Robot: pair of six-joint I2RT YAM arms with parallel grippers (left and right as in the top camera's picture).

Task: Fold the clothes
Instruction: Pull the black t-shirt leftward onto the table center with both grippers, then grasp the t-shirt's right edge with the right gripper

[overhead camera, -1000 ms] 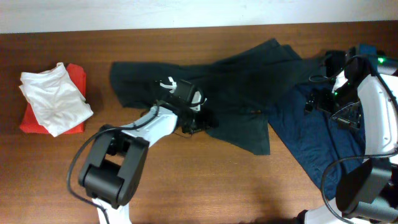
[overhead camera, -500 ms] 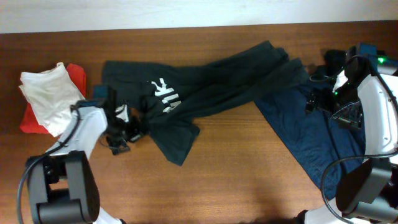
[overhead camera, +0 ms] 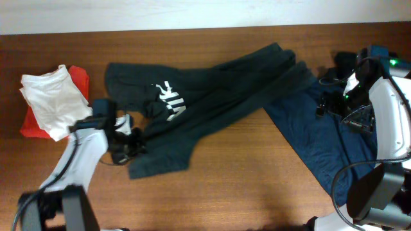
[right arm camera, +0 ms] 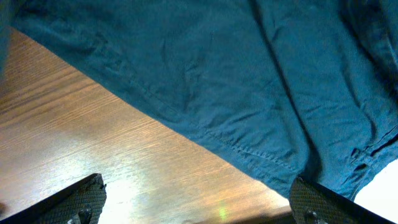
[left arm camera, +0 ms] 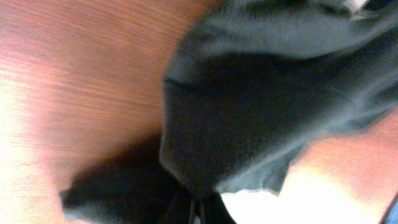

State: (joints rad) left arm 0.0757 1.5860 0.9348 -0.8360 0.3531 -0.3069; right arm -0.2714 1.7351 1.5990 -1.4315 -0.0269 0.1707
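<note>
The blackish-green T-shirt lies crumpled across the table's middle, its white print facing up and a loose flap pulled toward the front. My left gripper is shut on the shirt's edge at its left front. In the left wrist view dark cloth crosses the frame, pinched at the gripper. A navy garment lies at the right, partly under the shirt. My right gripper hovers open and empty over it; the right wrist view shows the gripper above the navy cloth.
A white garment rests on a red one at the far left. Bare wooden table shows along the front. The left arm reaches in from the front left, the right arm stands at the right edge.
My left gripper dragged the dark shirt from the middle to the left, then toward the front. The white print turned up and the navy garment got uncovered. The right arm stayed still.
</note>
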